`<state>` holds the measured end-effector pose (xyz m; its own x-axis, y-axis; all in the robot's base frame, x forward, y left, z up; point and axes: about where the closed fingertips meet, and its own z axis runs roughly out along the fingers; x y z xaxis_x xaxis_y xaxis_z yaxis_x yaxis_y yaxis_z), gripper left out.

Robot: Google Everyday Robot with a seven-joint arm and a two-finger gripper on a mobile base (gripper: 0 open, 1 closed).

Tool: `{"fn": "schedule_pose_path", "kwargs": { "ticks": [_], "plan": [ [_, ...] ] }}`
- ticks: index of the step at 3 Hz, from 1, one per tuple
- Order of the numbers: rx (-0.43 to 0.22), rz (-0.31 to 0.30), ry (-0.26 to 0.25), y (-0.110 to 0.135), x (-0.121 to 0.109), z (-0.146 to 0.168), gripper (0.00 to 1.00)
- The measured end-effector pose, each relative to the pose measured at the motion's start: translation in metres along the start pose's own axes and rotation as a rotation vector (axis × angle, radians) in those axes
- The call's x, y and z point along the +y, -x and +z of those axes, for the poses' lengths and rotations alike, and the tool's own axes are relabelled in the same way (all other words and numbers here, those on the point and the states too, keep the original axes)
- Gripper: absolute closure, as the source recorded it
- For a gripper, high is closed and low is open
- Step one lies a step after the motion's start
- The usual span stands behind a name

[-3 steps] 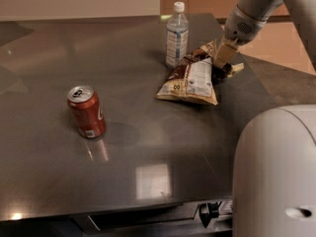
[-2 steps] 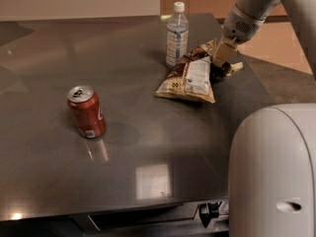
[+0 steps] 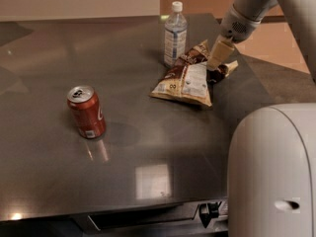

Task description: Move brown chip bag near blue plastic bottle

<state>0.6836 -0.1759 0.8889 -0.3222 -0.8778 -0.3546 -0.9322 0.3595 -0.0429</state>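
Gripper: is being held at the upper right of the frame, tip pointing down at the right-hand end of the brown chip bag. Whether it is apart, together or clamped on the bag cannot be told.
Arm: is being seen slanting down from the top right corner towards the gripper.
Brown chip bag: is being carried flat by the table, right of centre in the upper half of the frame, white panel facing up. Its upper end is being crumpled beside the gripper.
Blue plastic bottle: is being carried upright by the table at the top centre, white cap on, just beside the bag's upper left edge. Contact between the two cannot be told.
Red soda can: is being carried upright at the left of centre, well apart from bag and bottle.
Robot body: is being shown as a pale rounded shell filling the lower right corner.
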Motion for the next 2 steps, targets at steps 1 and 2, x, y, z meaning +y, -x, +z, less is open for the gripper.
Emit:
{"fn": "schedule_pose_path", "kwargs": {
  "ticks": [1, 2],
  "plan": [
    [-0.010, 0.000, -0.013, 0.0035, -0.0049, 0.0039, 0.00],
    [-0.017, -0.001, -0.022, 0.0062, -0.0086, 0.0076, 0.00]
  ]
}}
